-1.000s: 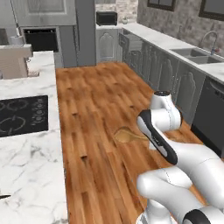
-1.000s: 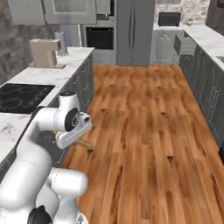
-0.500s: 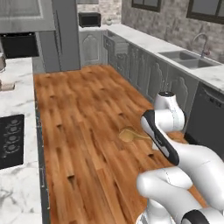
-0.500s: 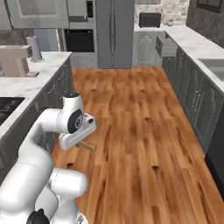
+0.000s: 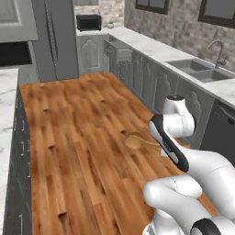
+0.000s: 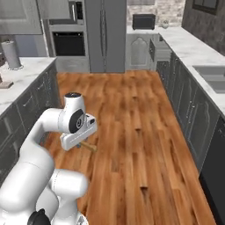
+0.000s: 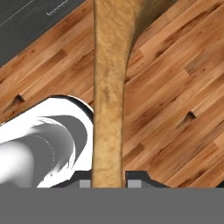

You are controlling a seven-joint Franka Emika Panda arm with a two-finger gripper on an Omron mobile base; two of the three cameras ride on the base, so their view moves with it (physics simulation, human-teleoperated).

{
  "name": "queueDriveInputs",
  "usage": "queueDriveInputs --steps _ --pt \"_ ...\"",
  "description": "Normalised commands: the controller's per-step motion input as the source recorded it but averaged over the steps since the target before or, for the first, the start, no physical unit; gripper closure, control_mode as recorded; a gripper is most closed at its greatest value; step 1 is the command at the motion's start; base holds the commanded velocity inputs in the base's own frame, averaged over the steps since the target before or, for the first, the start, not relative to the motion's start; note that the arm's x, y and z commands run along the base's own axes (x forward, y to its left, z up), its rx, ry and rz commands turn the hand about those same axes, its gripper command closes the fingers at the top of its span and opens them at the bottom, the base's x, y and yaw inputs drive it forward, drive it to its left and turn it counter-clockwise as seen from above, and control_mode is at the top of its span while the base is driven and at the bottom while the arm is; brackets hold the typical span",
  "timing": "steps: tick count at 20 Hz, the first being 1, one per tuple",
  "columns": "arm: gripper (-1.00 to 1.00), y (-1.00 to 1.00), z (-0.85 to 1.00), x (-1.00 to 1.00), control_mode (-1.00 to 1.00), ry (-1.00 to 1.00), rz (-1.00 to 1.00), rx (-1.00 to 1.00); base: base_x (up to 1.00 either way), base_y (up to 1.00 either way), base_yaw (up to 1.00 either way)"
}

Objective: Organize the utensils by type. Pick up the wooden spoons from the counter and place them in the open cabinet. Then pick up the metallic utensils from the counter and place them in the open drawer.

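Note:
My gripper is shut on the handle of an orange-brown wooden spoon, which runs straight up the hand view over the plank floor. In the left base view the spoon's round bowl sticks out to the left from behind my forearm, held above the floor. From the right, the hand hangs low with the handle's end poking out beneath it. A grey drawer stands pulled out at the far end of the right-hand counter. The open cabinet and the metallic utensils are out of view.
Wooden floor stretches between two runs of grey cabinets. A sink sits in the right counter. Another marble counter with a paper-towel roll lies left. Fridge, wall oven and microwave stand at the far end.
The whole picture has swung: the base has turned, so the cooktop and left counter slid off to the left and the sink side came in. The spoon stays gripped.

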Motion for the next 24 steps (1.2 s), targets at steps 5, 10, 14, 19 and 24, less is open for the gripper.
queueDriveInputs --steps 5,10,14,19,24 --pt "1.00 0.00 0.00 0.00 1.00 0.00 0.00 0.00 0.99 -0.38 0.01" --pt "1.00 0.00 0.00 0.00 1.00 0.00 0.00 0.00 1.00 -0.29 0.01" --pt "1.00 0.00 0.00 0.00 1.00 0.00 0.00 0.00 1.00 -0.21 0.01" --pt "1.00 0.00 0.00 0.00 1.00 0.00 0.00 0.00 1.00 -0.16 0.13" --pt "1.00 0.00 0.00 0.00 1.00 0.00 0.00 0.00 1.00 -0.11 0.28"
